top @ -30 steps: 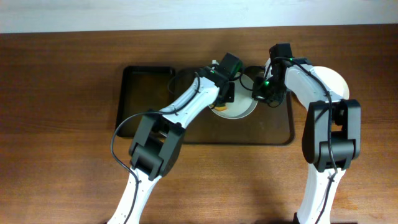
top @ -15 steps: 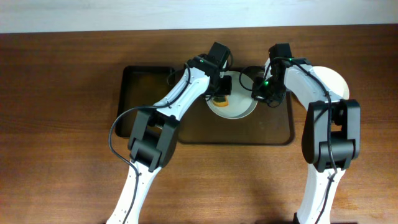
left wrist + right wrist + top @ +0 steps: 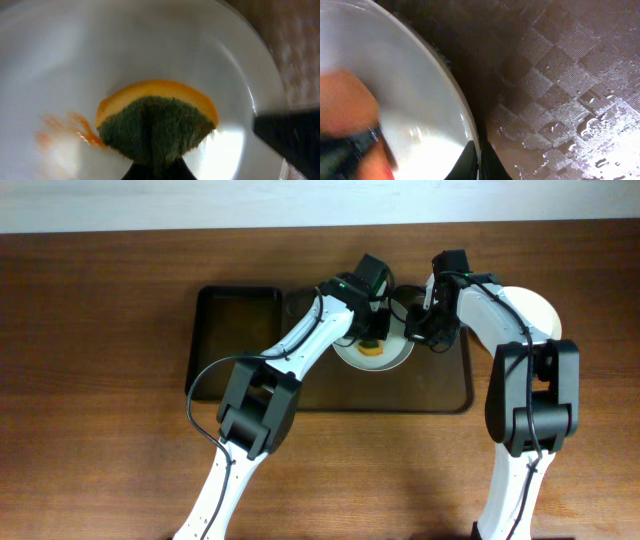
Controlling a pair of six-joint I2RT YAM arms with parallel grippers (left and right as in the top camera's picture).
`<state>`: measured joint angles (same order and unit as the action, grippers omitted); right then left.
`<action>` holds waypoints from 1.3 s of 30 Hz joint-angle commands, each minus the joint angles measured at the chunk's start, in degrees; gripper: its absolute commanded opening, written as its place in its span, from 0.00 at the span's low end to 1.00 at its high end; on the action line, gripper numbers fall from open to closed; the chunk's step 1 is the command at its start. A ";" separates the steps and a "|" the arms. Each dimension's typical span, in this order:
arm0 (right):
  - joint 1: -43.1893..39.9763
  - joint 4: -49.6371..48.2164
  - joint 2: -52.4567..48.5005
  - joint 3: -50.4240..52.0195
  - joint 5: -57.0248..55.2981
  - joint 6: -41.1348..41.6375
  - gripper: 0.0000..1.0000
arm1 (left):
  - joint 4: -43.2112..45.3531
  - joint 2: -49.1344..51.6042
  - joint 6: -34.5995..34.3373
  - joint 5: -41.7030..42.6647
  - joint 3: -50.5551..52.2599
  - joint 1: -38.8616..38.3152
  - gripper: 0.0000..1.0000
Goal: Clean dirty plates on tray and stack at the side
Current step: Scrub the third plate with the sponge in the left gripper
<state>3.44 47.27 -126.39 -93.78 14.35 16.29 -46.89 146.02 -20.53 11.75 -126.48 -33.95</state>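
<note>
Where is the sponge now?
Overhead, the sponge lies on the white plate in the right half of the tray, held by the left gripper, beside the right gripper.

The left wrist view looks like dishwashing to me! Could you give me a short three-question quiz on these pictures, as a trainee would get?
1. True or false: the sponge rests on the white plate.
2. What do the right fingers grip? A) the white plate's rim B) the sponge C) nothing at all
3. What colour is the sponge's scouring face?

Key: 1 true; 2 A; 3 green.
</note>
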 commanded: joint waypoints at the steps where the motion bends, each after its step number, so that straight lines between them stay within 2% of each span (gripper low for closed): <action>1: 1.09 0.04 -0.48 0.79 -1.11 0.02 0.04 | 4.28 3.17 0.90 -15.63 1.29 0.85 0.00; 5: 1.09 0.02 -0.48 0.79 -1.14 0.02 0.04 | 6.12 3.19 0.70 -29.90 1.29 1.07 0.00; 12: 1.09 -0.20 -0.48 0.79 -1.16 0.02 0.04 | -12.63 3.17 0.72 -22.16 1.27 -1.51 0.00; 14: 1.09 -0.17 -0.48 0.79 -1.16 0.02 0.04 | -15.52 3.10 0.98 -15.34 0.92 -2.27 0.00; 17: 1.09 -0.15 -0.48 0.79 -1.16 0.02 0.04 | -14.73 3.13 3.72 6.10 0.63 -2.25 0.00; 18: 1.09 -0.13 -0.48 0.79 -1.16 0.02 0.04 | -14.05 3.13 3.69 7.17 0.63 -2.25 0.00; 22: 1.09 0.04 -0.50 0.79 -1.16 0.02 0.04 | -9.09 3.13 3.45 0.31 0.63 -1.81 0.00; 29: 1.09 0.04 -0.48 0.79 -1.36 0.02 0.04 | 6.03 3.15 3.54 -13.14 0.63 -0.04 0.00; 33: 1.09 0.04 -0.50 0.79 -1.55 0.00 0.04 | 6.75 3.17 3.43 -15.15 0.66 0.00 0.00; 34: 1.09 0.02 -0.48 0.79 -1.53 0.02 0.04 | 5.49 3.19 -0.87 -23.15 0.66 0.00 0.00; 37: 1.09 0.02 -0.48 0.79 -1.53 0.02 0.04 | 5.09 3.19 -1.27 -23.56 0.66 0.00 0.00; 39: 1.09 0.04 -0.48 0.79 -1.53 0.00 0.04 | 3.69 3.19 -4.87 -25.81 0.66 0.00 0.00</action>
<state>3.49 47.22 -126.39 -93.78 14.35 16.27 -41.12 147.13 -20.71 -7.77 -126.96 -34.61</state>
